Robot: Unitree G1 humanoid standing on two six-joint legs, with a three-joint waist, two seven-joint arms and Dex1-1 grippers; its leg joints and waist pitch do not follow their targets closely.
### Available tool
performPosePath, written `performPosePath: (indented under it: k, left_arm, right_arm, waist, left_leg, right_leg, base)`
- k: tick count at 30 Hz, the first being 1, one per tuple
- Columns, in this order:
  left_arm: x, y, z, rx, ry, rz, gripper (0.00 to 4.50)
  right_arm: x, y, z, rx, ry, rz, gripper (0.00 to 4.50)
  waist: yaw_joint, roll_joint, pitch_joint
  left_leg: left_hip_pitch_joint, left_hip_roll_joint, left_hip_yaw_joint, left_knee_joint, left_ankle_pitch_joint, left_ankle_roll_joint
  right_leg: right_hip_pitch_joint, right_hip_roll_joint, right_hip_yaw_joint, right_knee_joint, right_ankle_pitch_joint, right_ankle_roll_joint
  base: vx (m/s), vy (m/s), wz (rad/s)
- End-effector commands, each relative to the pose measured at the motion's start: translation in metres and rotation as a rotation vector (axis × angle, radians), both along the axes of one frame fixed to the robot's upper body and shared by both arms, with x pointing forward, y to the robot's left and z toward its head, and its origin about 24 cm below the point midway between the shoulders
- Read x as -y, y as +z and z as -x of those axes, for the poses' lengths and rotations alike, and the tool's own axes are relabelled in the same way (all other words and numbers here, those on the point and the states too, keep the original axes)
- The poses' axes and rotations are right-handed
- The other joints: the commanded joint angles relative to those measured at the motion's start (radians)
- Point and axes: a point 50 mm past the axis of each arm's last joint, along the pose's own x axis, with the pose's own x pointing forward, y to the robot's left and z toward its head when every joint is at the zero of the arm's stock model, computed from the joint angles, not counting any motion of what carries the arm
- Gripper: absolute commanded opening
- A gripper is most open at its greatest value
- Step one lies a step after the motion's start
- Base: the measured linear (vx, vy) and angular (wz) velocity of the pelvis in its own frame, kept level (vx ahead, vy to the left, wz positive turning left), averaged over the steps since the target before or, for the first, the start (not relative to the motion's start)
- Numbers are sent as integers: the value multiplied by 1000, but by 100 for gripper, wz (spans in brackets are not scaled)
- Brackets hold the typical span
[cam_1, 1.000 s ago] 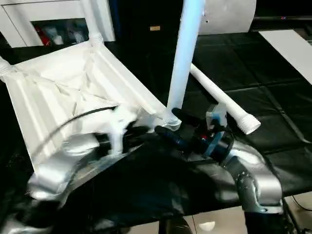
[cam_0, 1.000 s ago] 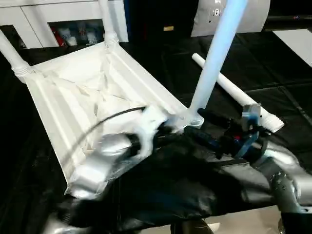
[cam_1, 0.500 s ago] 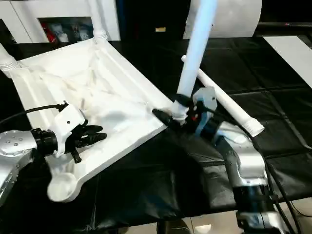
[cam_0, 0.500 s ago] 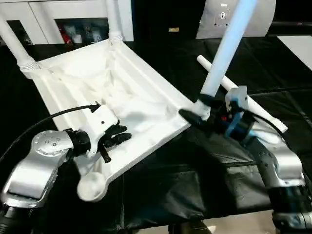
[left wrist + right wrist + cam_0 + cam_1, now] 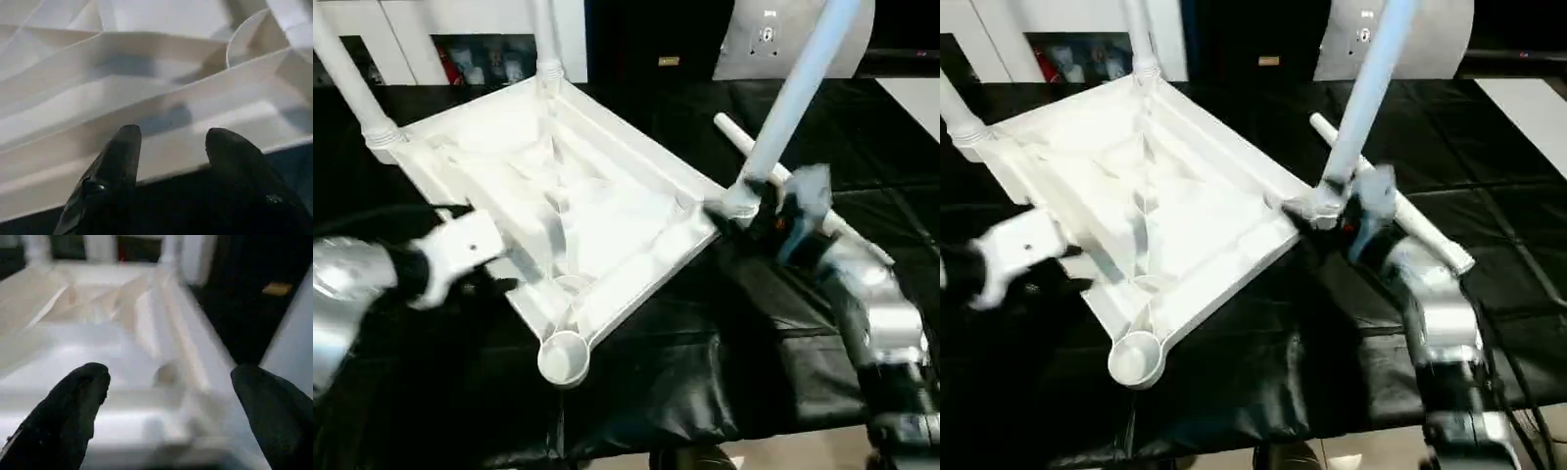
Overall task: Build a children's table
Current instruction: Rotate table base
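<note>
L hand (image 5: 168,161): fingers spread apart w/ nothing between them, hanging just off the near-left edge of the children's table (image 5: 578,211). A sec ago it was at the table's near edge, close to the right corner; half a sec ago at the near-left part of the frame w/ fingers spread apart. Now it has swung out left, fingers still apart.

R hand (image 5: 168,421): fingers wide apart, empty, at the right corner just beside the base of the screwed-in leg (image 5: 793,98). A sec ago it was already at that corner, right beside the leg base.

Table: upside-down on the black tabletop (image 5: 705,372), X-ribs up. Three legs stand in their corners – two far (image 5: 352,83), one right. Near corner socket (image 5: 563,357) empty & now fully uncovered. Spare leg (image 5: 744,142) lies on the tabletop behind the right leg, threaded end toward the right.

Meaning, as I read it: 3 of 4 done. R hand is closest to the loose leg; likely next is grabbing it & bringing it to the near socket.
</note>
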Motion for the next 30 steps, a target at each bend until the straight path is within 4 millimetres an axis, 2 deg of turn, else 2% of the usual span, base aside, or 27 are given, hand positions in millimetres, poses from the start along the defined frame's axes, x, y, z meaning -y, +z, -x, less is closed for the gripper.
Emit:
performPosePath:
  k: [1,2,4,5,7,8,9,11,16,19,22,24,30]
  left_arm:
    - [-1,3,0,-2,-38,-38,285]
    - [-2,3,0,-1,-43,-48,285]
    - [-4,2,-1,6,-84,-101,317]
    - [-4,2,-1,6,-84,-101,317]
    - [-4,1,-5,16,-129,-126,317]
    - [-4,1,-6,19,-145,-130,317]
    - [-3,1,-6,20,-149,-131,317]
    - [-6,-4,-2,-52,-192,-187,317]
    - [-8,-4,0,-69,-250,-245,317]
    - [10,-16,-2,-99,-330,-185,317]
    - [16,-22,-1,-112,-357,-178,317]
    - [22,-27,-2,-125,-376,-169,289]
    - [32,-37,2,-201,-433,-130,242]
  right_arm:
    - [-3,1,5,4,43,41,450]
    - [-4,0,6,-2,47,47,450]
    - [-2,-7,11,-40,36,81,450]
    - [-2,-7,11,-40,36,81,450]
    - [4,-15,15,-90,-5,130,450]
    - [6,-17,17,-104,-14,146,450]
    - [7,-17,17,-107,-16,150,450]
    - [11,-23,21,-131,-37,179,450]
    - [12,-24,23,-137,-51,181,450]
    - [5,-30,22,-162,-62,183,450]
    - [1,-34,20,-172,-68,168,450]
    - [-3,-38,18,-177,-65,174,450]
    - [-16,-48,5,-208,-72,195,450]
  waist:
    - [-4,9,-76]
    - [-4,11,-75]
    - [-3,8,-72]
    - [-5,7,-73]
    - [-2,13,-69]
    - [-2,11,-72]
    - [-1,11,-69]
    - [1,18,-72]
    - [-4,15,-70]
    - [-1,20,-69]
    - [-1,19,-71]
    - [-3,19,-71]
    - [-3,19,-71]
  left_leg:
    - [12,70,-23,-70,-21,115]
    - [10,70,-24,-71,-26,111]
    - [11,68,-24,-73,-60,95]
    - [12,68,-23,-74,-65,90]
    - [13,69,-24,-76,-80,77]
    - [16,70,-23,-75,-84,69]
    - [15,69,-24,-76,-90,67]
    - [16,72,-26,-78,-89,59]
    - [13,71,-25,-78,-103,54]
    - [17,71,-24,-78,-119,40]
    - [17,72,-25,-78,-123,36]
    - [16,71,-25,-78,-130,32]
    - [17,70,-25,-78,-131,25]
  right_leg:
    - [62,-91,71,-46,-217,-227]
    - [63,-93,71,-46,-219,-230]
    - [63,-92,73,-55,-264,-211]
    - [63,-92,73,-54,-268,-208]
    - [62,-92,74,-58,-289,-201]
    - [61,-92,75,-57,-283,-201]
    - [61,-91,74,-59,-289,-200]
    - [62,-93,75,-54,-265,-203]
    - [64,-95,76,-56,-268,-213]
    - [63,-96,76,-61,-296,-213]
    - [63,-96,76,-57,-289,-215]
    - [64,-95,76,-58,-295,-215]
    - [65,-96,76,-60,-316,-210]
  base:
    - [0,0,0]
    - [0,0,0]
    - [0,0,0]
    - [0,0,0]
    - [0,0,0]
    - [0,0,0]
    - [0,0,0]
    - [0,0,0]
    - [0,0,0]
    - [0,0,0]
    - [0,0,0]
    - [0,0,0]
    - [0,0,0]
